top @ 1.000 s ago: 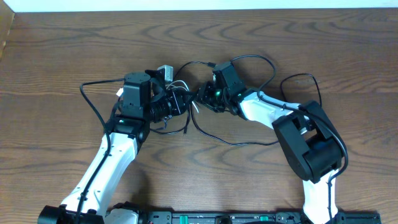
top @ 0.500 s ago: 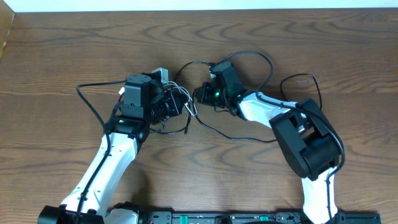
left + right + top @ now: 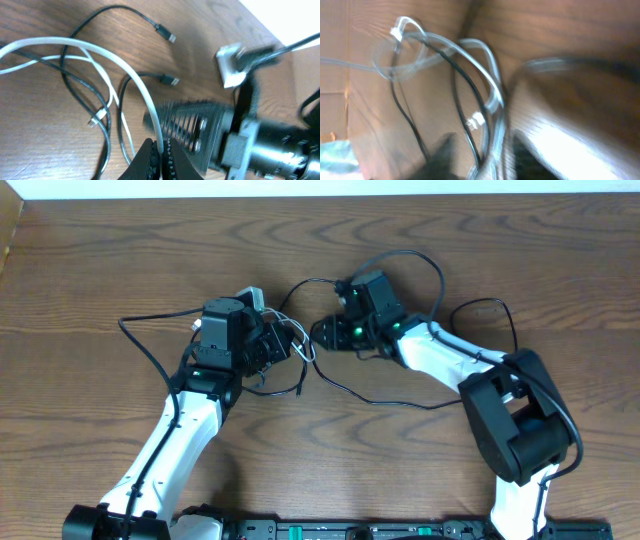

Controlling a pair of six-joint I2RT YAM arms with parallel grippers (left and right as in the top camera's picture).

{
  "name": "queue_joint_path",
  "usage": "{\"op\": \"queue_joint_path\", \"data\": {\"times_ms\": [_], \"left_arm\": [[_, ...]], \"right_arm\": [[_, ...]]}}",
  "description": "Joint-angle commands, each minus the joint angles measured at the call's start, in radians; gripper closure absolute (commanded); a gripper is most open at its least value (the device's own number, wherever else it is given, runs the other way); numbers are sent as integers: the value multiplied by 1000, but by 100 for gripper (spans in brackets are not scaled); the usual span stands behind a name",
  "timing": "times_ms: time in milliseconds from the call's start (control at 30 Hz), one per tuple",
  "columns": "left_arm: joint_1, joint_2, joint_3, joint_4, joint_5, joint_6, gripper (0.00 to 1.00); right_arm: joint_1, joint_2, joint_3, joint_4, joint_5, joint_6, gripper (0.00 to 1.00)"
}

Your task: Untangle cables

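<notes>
The white cable (image 3: 135, 82) arcs in from the left and ends between my left gripper's (image 3: 161, 152) jaws, which are shut on it. Its small plug (image 3: 97, 116) lies on the wood. The black cable (image 3: 150, 22) crosses under the white loops, and two of its plug ends lie free. In the overhead view my left gripper (image 3: 290, 345) and right gripper (image 3: 318, 332) face each other over the tangle; the black cable (image 3: 370, 402) trails off to the right. The right wrist view is blurred. The white cable (image 3: 470, 50) and black cable (image 3: 465, 85) run between my right gripper's (image 3: 485, 160) spread fingers.
Thick black arm wires loop above the table left of the left arm (image 3: 150, 345) and behind the right arm (image 3: 480, 308). The table's far edge (image 3: 320, 194) meets a white strip. The right arm's dark ribbed body (image 3: 200, 130) fills the left wrist view close to the jaws.
The right arm's elbow has swung to the right and its wrist has shifted a little up. The left gripper has stayed shut on the white cable, and the loops have spread slightly.
</notes>
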Motion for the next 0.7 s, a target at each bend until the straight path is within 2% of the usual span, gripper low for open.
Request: {"op": "queue_joint_path", "data": {"times_ms": [0, 33, 100, 267, 433, 567, 667], "left_arm": [[2, 2, 14, 40, -10, -131, 92], [4, 2, 14, 48, -38, -188, 92], [10, 2, 14, 71, -79, -294, 93], [25, 2, 14, 108, -94, -477, 93], [45, 3, 14, 112, -97, -544, 93], [61, 3, 14, 113, -88, -582, 93], [73, 2, 14, 113, -49, -631, 92]], "right_arm": [[-16, -63, 21, -146, -44, -187, 18], [-13, -71, 21, -196, -52, -233, 14], [-5, -82, 21, -301, -54, -332, 12], [34, -86, 21, -423, -23, -520, 22], [115, -86, 21, -400, 140, -618, 22], [170, -86, 21, -356, 351, -623, 22], [200, -79, 20, -337, 492, -623, 28]]}}
